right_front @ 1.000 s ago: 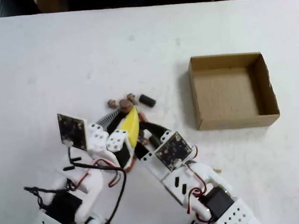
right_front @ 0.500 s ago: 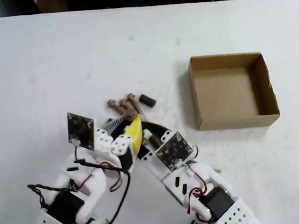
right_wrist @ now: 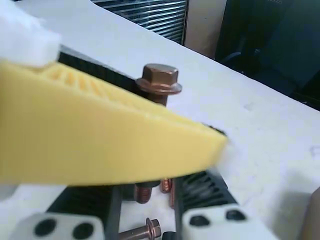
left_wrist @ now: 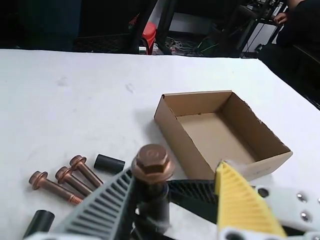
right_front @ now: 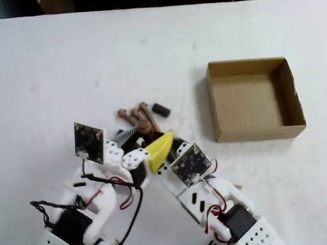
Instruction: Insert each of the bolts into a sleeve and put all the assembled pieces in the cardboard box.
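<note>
Left wrist view: upright bolt (left_wrist: 152, 162) stands between wide-apart left jaws; right jaws clamp it

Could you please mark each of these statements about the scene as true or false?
1. The cardboard box is empty. True.
2. Three bolts lie loose on the table. True.
3. The left gripper is clamped shut on the upright bolt. False: it is open, and its yellow finger stands well clear of that bolt.
4. The upright bolt has its head pointing down. False: the hex head is on top.
5. A black sleeve lies inside the box. False: it lies on the table, right beside the loose bolts.
</note>
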You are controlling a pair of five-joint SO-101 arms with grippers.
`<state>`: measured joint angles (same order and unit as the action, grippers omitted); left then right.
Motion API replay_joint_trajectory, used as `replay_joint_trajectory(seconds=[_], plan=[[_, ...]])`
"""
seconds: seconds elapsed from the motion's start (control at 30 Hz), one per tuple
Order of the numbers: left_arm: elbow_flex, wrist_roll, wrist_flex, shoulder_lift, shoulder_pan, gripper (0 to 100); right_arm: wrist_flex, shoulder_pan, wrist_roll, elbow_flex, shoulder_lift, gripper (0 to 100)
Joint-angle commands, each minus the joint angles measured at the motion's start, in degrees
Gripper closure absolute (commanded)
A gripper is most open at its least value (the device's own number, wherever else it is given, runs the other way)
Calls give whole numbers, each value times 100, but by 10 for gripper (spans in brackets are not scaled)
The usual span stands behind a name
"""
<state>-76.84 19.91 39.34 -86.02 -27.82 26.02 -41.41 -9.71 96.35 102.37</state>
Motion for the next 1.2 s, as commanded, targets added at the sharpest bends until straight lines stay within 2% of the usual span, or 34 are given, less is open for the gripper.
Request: replay_joint_trajectory(seconds=[0.0, 0.5, 0.7, 1.0, 1.17], plan=[[53, -35, 88, -13, -101, 748, 4, 48, 53, 53, 75, 982], [53, -44, 88, -13, -101, 745, 110, 40, 53, 53, 75, 982], [44, -44, 88, -13, 321, 745, 127, 31, 53, 53, 75, 982], [-26, -53, 53, -4, 321, 744, 119, 31, 53, 53, 75, 982], [-202, -422, 44, -4, 321, 744, 119, 31, 53, 53, 75, 982]])
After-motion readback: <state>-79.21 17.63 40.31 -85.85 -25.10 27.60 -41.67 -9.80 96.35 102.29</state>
